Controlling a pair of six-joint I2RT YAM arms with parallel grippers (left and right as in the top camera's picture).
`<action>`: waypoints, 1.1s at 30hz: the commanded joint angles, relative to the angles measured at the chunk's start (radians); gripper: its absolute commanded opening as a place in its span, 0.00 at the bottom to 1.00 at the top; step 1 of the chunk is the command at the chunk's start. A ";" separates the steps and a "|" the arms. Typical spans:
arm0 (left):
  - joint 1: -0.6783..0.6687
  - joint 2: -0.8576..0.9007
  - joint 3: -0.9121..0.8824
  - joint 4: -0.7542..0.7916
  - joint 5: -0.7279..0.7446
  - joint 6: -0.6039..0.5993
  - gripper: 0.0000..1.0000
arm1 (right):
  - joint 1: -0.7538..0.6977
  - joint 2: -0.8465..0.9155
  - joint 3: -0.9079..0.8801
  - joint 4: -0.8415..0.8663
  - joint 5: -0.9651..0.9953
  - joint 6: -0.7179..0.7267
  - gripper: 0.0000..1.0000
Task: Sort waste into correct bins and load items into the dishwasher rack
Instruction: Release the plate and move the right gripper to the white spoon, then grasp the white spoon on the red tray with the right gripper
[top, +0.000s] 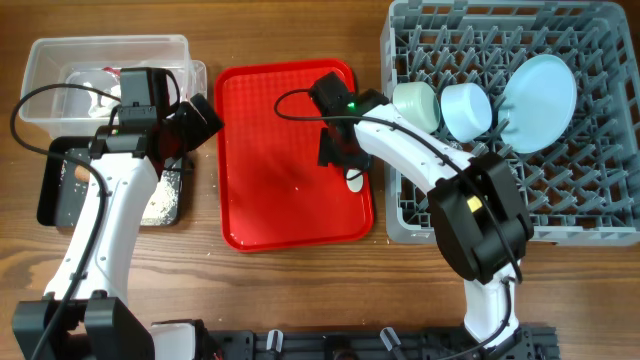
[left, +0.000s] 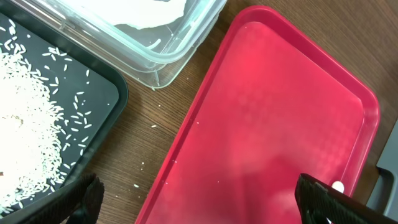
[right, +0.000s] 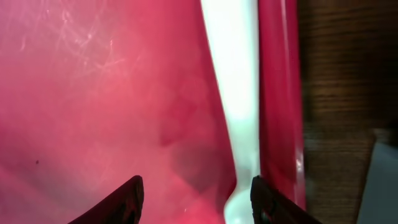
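The white spoon (top: 354, 180) lies on the flat red tray (top: 250, 150) along its right rim. My right gripper (top: 340, 150) is open just above it; in the right wrist view the spoon (right: 236, 93) runs between the fingers (right: 196, 205), close to the right one. My left gripper (top: 195, 120) is open and empty over the tray's left edge (left: 199, 205). Loose rice (left: 25, 124) lies in the black tray (top: 55, 190). White tissue (top: 95, 80) lies in the clear tub (top: 50, 60). Two pale bowls (top: 415, 103) (top: 466, 108) and the blue plate (top: 540, 100) stand in the grey rack (top: 600, 200). The yellow cup is out of view.
A few rice grains lie on the wood (left: 152, 127) between the black tray and the red tray. The clear tub's corner (left: 155, 56) sits close to the red tray (left: 280, 112). The rack's left wall (top: 395, 215) stands right next to the red tray's right rim.
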 joint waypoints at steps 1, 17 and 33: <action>-0.003 -0.013 0.013 0.002 0.004 0.023 1.00 | -0.005 0.001 -0.002 0.007 0.085 0.034 0.55; -0.003 -0.013 0.013 0.002 0.004 0.023 1.00 | -0.037 0.051 -0.001 0.047 -0.021 -0.060 0.17; -0.003 -0.013 0.013 0.002 0.004 0.023 1.00 | -0.031 0.164 0.133 -0.039 -0.037 -0.084 0.09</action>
